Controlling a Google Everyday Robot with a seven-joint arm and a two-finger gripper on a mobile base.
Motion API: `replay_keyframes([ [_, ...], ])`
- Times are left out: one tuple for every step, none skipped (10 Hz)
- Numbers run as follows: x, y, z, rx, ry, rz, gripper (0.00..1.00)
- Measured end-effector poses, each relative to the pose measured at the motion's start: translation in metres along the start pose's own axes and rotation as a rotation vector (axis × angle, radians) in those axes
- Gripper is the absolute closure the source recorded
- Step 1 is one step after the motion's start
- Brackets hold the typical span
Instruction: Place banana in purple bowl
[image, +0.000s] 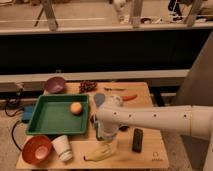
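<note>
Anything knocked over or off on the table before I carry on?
The white cup lies on its side at the front left. The banana lies flat near the front edge of the table, the end effector close by it; the purple bowl sits upright at the back left.

arm (160, 120): extends in from right, level | wrist: bent down | gripper (107, 136): low centre, pointing down

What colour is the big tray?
The tray is green, in the camera view; the gripper hangs beside it, above the banana.

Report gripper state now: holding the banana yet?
Gripper: low over the banana, which lies on the table; open or closed cannot be told.
</note>
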Motion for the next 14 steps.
replay_keyframes([
  [0.003, 0.001, -0.001, -0.006, 0.003, 0.041, 0.2],
  [0.006, 0.002, -0.001, -0.007, 0.0, 0.073, 0.2],
  [0.005, 0.0, -0.002, 0.014, -0.02, 0.095, 0.2],
  [0.009, 0.003, -0.002, 0.044, -0.036, 0.118, 0.2],
  [0.009, 0.003, 0.0, 0.06, -0.044, 0.129, 0.2],
  [0.007, 0.002, 0.001, 0.073, -0.048, 0.131, 0.2],
  [0.004, 0.001, 0.003, 0.086, -0.05, 0.118, 0.2],
  [0.004, 0.002, 0.005, 0.097, -0.05, 0.101, 0.2],
  [0.003, 0.002, 0.007, 0.102, -0.052, 0.085, 0.2],
  [-0.001, 0.002, 0.009, 0.114, -0.061, 0.033, 0.2],
  [-0.003, 0.004, 0.01, 0.123, -0.064, -0.019, 0.2],
  [-0.003, 0.006, 0.01, 0.13, -0.068, -0.048, 0.2],
  [-0.004, 0.007, 0.011, 0.139, -0.075, -0.07, 0.2],
  [-0.005, 0.008, 0.013, 0.144, -0.081, -0.097, 0.2],
])
